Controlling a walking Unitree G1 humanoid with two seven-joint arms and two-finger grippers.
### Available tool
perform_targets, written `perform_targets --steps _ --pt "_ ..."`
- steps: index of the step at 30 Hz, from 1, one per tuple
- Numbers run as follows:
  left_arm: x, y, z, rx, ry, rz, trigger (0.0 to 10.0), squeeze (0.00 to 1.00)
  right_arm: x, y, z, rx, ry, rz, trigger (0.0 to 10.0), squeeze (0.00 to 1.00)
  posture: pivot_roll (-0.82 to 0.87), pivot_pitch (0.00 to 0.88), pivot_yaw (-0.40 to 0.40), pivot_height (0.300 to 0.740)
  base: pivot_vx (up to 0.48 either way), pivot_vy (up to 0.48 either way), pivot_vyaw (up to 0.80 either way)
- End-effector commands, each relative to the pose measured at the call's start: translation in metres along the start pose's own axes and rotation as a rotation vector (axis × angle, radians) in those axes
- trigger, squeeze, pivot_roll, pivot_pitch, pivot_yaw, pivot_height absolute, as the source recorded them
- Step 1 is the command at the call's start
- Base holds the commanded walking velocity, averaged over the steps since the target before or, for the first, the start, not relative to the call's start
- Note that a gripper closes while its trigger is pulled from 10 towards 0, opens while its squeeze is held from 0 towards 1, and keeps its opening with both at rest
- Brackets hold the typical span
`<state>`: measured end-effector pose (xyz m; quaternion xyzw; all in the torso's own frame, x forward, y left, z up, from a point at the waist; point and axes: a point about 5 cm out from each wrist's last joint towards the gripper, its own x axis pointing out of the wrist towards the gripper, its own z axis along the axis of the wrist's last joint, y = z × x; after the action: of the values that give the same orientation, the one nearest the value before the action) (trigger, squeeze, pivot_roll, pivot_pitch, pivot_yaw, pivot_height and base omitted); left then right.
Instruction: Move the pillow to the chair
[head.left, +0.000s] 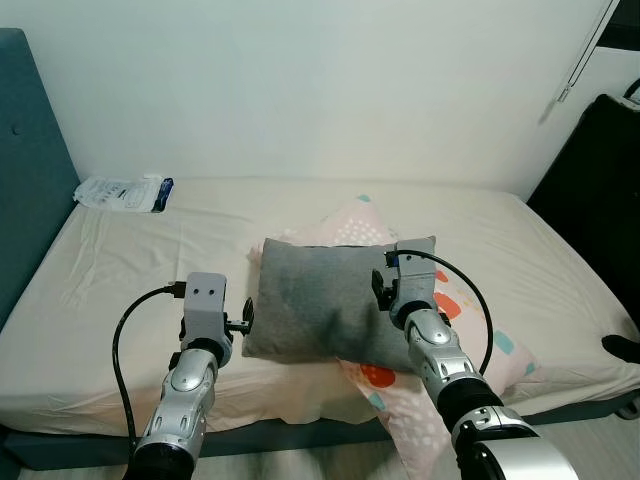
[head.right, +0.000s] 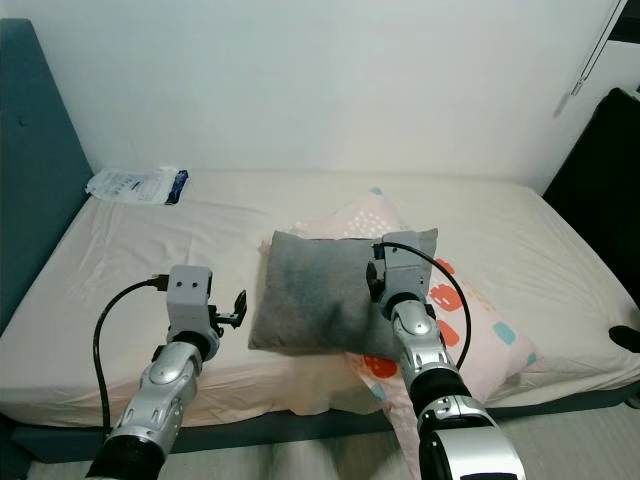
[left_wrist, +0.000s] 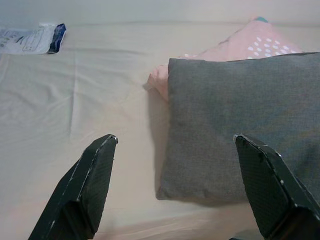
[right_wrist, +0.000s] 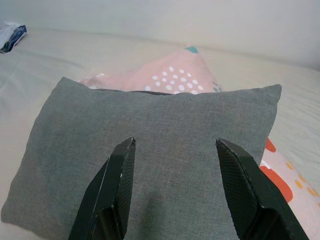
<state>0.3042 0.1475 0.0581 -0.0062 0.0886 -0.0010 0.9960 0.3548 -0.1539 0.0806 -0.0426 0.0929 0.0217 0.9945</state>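
Here the grey pillow (head.left: 320, 300) lies on the bed (head.left: 130, 280), near the front edge and about midway along it, resting on top of a pink patterned pillow (head.left: 455, 350) whose corner pokes out behind it and whose longer part spreads out to the robot's right and over the bed's front edge.

The left end effector (left_wrist: 175, 185) is just beside the grey pillow's left edge, well above the cream sheet. In the left wrist view its two black fingers (left_wrist: 85, 185) stand wide apart, holding nothing: one is over bare sheet, the other over the grey fabric near the pillow's lower corner. Neither one touches the pillow.

The right end effector (right_wrist: 175, 192) is over the right part of the grey pillow. In the right wrist view its fingers (right_wrist: 112, 192) are also spread apart, with grey fabric showing between them; nothing is pinched. The fabric is well below them, with no contact.

A white and blue plastic packet (head.left: 125, 192) lies at the far left corner of the bed, well apart from the pillows, close to the dark teal headboard (head.left: 30, 160). A black object (head.left: 595, 170) stands at the right side of the bed against the white wall.
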Motion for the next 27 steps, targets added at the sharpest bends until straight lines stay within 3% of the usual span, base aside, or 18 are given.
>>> perform_targets --steps 1,27 --pt "-0.0016 -0.0016 -0.0033 -0.001 0.019 0.003 10.0 0.0 -0.0005 0.0013 -0.0021 -0.016 0.004 0.001 10.0 0.0 -0.01 0.0 -0.109 0.687 0.0 0.0 0.0" --pt "-0.0011 -0.0012 -0.0013 0.018 0.003 -0.001 10.0 0.0 -0.0027 0.0062 0.0001 -0.027 -0.048 0.033 10.0 0.0 0.0 0.0 -0.106 0.707 0.0 0.0 0.0"
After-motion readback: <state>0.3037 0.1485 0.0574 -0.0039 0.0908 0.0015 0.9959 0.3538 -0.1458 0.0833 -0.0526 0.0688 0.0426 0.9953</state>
